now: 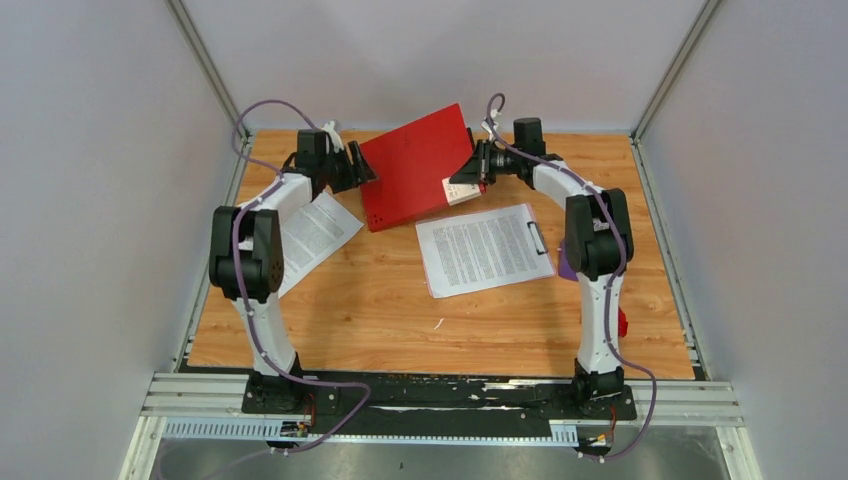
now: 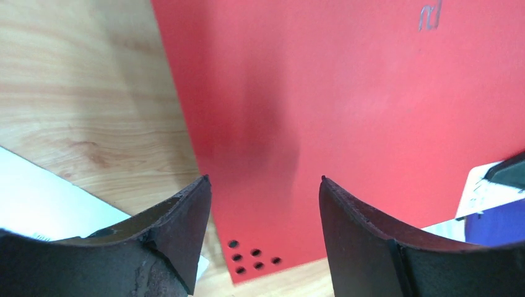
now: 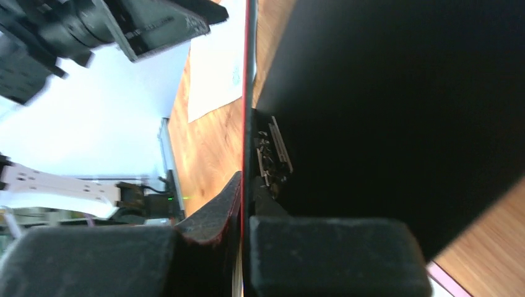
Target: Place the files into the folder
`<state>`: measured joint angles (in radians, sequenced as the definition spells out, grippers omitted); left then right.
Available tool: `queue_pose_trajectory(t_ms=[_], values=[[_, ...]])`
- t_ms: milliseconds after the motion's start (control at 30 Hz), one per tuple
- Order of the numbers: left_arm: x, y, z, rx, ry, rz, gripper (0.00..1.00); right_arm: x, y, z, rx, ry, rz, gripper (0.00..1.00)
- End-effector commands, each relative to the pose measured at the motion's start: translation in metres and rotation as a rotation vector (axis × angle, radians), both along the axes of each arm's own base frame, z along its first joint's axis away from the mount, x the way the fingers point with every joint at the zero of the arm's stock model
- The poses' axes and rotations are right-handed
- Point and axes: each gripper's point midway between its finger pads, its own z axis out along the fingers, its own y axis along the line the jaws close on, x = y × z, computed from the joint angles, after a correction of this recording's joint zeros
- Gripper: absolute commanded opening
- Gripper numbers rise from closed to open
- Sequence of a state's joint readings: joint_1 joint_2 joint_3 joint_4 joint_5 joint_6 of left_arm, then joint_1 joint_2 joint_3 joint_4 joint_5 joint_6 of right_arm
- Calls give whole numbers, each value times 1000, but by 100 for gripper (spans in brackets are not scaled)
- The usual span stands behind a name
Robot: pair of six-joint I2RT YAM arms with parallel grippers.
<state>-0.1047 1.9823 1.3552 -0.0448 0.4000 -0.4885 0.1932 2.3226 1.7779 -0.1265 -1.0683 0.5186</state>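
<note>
Red folder edge pinched between right fingers; left fingers spread, folder cover beyond their gap.

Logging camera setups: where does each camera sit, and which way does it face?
Top external: above and behind, looking down on the wooden table; both arms show.
Left wrist: facing the flat red folder; left gripper open.
Right wrist: looking along the folder's edge; right gripper clamps it.
All three share the folder.

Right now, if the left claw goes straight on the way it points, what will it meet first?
Most likely the folder, its red outer face, straight ahead of the open left claw; depth is unclear.
</note>
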Motion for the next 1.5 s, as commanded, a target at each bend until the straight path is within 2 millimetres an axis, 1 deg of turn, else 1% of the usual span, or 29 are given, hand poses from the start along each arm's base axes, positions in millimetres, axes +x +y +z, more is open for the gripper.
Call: queue_pose_trajectory(t_ms=[0,67,167,233,333,367,400,467,500,533,567,633,700,767,833,900,967,1067,1133,1300,1400,1467], values=[[0,17,122,92,-152,90,74,1,11,70,-65,-430,-5,0],[-5,24,149,119,-158,115,76,-5,14,86,-58,-510,-6,0],[-17,43,175,162,-134,220,80,-14,19,102,-95,-622,-24,0],[-26,55,196,158,-141,313,80,-20,23,111,-138,-713,-30,0],[-41,60,226,96,-149,388,81,-32,33,131,-200,-871,-67,0],[-46,60,235,71,-150,406,81,-30,29,137,-239,-914,-107,0],[-53,60,246,46,-159,421,81,-37,34,142,-248,-937,-112,0],[-63,68,258,41,-164,469,83,-44,36,155,-292,-1024,-140,0],[-67,73,261,57,-171,490,83,-49,38,158,-313,-1056,-153,0],[-71,80,262,87,-174,514,84,-54,41,156,-346,-1082,-161,0],[-75,89,262,125,-177,542,84,-60,44,158,-370,-1118,-169,0],[-81,97,259,180,-181,541,84,-74,48,158,-414,-1188,-186,0],[-90,89,256,154,-166,502,85,-89,52,157,-445,-1272,-215,0],[-99,77,256,96,-157,458,86,-104,57,155,-458,-1322,-234,0],[-107,66,262,34,-171,417,87,-118,61,152,-479,-1379,-254,0],[-117,60,270,-7,-185,396,87,-135,70,149,-482,-1427,-245,0],[-124,59,272,-21,-186,392,87,-151,78,140,-506,-1471,-222,0],[-135,58,269,-26,-167,388,88,-170,85,117,-577,-1523,-192,0],[-142,59,258,-24,-135,392,88,-178,89,110,-598,-1536,-203,0],[-158,54,201,-37,-18,384,88,-196,101,98,-618,-1552,-211,0],[-162,46,186,-62,15,356,86,-204,108,88,-647,-1559,-202,0],[-165,46,178,-52,38,346,85,-209,113,80,-659,-1559,-191,0]])
